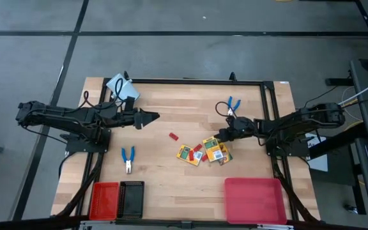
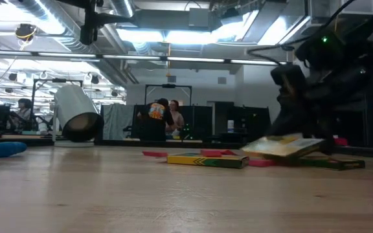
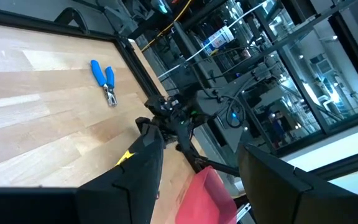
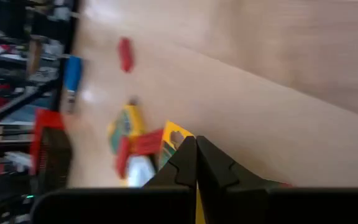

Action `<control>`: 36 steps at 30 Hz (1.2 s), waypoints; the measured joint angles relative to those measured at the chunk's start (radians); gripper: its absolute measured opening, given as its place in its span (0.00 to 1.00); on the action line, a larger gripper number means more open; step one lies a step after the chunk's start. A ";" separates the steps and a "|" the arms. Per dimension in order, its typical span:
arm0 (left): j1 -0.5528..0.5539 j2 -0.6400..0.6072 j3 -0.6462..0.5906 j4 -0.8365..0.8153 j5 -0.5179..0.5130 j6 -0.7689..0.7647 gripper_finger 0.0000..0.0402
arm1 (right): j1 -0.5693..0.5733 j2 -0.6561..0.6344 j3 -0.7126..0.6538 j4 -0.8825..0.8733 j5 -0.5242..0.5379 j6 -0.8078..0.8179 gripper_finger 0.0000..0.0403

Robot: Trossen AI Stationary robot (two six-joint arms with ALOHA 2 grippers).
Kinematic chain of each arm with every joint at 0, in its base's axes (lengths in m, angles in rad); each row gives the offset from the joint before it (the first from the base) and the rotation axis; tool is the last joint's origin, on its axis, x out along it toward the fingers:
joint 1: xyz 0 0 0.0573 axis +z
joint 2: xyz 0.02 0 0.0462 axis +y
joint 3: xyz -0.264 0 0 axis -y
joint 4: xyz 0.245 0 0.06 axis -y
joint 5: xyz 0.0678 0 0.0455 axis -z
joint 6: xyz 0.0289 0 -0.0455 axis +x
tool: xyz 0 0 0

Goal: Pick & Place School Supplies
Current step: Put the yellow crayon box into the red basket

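Wooden tabletop (image 1: 171, 172) with a black frame around it, sitting on a grey floor, and the low view looks past it into a big lab space where a couple of people stand far back. So the right gripper (image 1: 221, 135) is down at the pile of school supplies right of centre. Its fingers look pressed together in the right wrist view, tips at the edge of a yellow-and-green crayon box (image 1: 217, 150), and in the low view that box sits tilted with one end lifted off the wood. Pretty sure it's pinching the box, though the contact itself is hidden. Two other crayon boxes lie there, one just beside it and one partly under it, with small red pieces (image 1: 197, 147) between and on them. One more red piece (image 1: 174, 135) lies on its own, a bit toward the left arm. One pair of blue-handled pliers (image 1: 233, 105) is near the far edge behind the right arm, the other pair (image 1: 128, 159) is near the left arm's base. Left gripper (image 1: 151, 117) just hangs over bare wood left of centre, fingers spread apart, nothing in them. A pale blue-white cylinder (image 1: 121, 87) lies at the far left corner. Along the near edge: a small red tray (image 1: 103, 199), a black tray (image 1: 131, 197) touching it, and a bigger red tray (image 1: 254, 199) on the right
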 joint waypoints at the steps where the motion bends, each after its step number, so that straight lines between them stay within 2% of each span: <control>1: 0.000 0.000 0.000 0.000 0.000 0.000 0.51 | 0.006 0.000 0.011 0.004 0.000 0.003 0.01; 8: 0.000 0.000 0.000 0.000 0.007 0.019 0.51 | 0.078 0.000 0.119 -0.026 -0.008 0.011 0.00; 14: -0.001 -0.001 0.000 -0.011 0.010 0.051 0.50 | 0.145 -0.001 0.273 -0.173 -0.007 -0.019 0.00; 18: -0.001 -0.002 0.000 -0.120 0.014 0.031 0.50 | 0.165 -0.002 0.374 -0.241 -0.003 -0.049 0.00; 22: -0.007 0.006 0.000 -0.183 0.080 0.038 0.53 | 0.168 -0.002 0.468 -0.261 0.010 -0.085 0.00; 26: -0.069 0.030 0.000 -0.063 0.078 0.252 0.57 | 0.165 -0.002 0.567 -0.261 0.040 -0.134 0.00; 32: -0.173 0.097 0.000 0.076 -0.137 0.629 0.59 | 0.137 -0.002 0.679 -0.254 0.080 -0.220 0.00; 36: -0.192 0.156 0.000 0.167 -0.188 0.746 0.59 | 0.108 -0.002 0.721 -0.209 0.092 -0.260 0.00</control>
